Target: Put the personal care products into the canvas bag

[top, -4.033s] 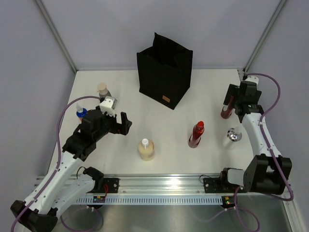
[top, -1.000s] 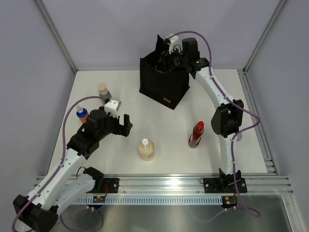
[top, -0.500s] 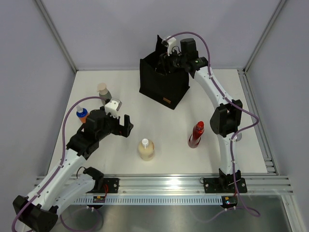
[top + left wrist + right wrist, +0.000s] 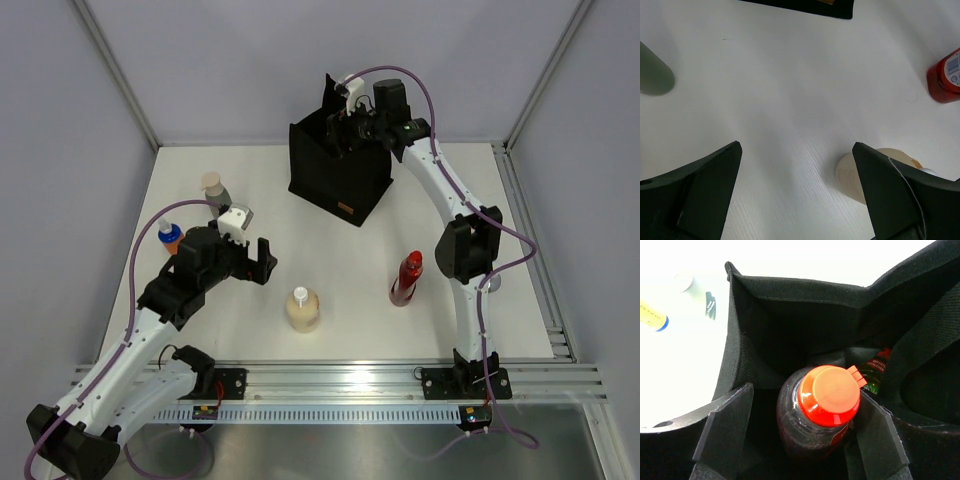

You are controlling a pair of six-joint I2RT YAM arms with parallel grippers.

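Note:
The black canvas bag stands at the back of the table. My right gripper is at its mouth, open. In the right wrist view the maroon bottle with a red cap stands inside the bag between my spread fingers, with a gap on its left. Another bottle lies deeper in the bag. My left gripper is open and empty above the table, just left of the beige bottle, which also shows in the left wrist view. A red bottle stands right of centre.
A grey bottle with a beige cap and an orange bottle with a blue cap stand at the left, behind my left arm. The right arm reaches over the table's right side. Grey walls enclose the table.
Since four seconds ago the right arm has carried the maroon bottle from the right edge into the bag. Over the last second it barely moved. The left arm is almost still.

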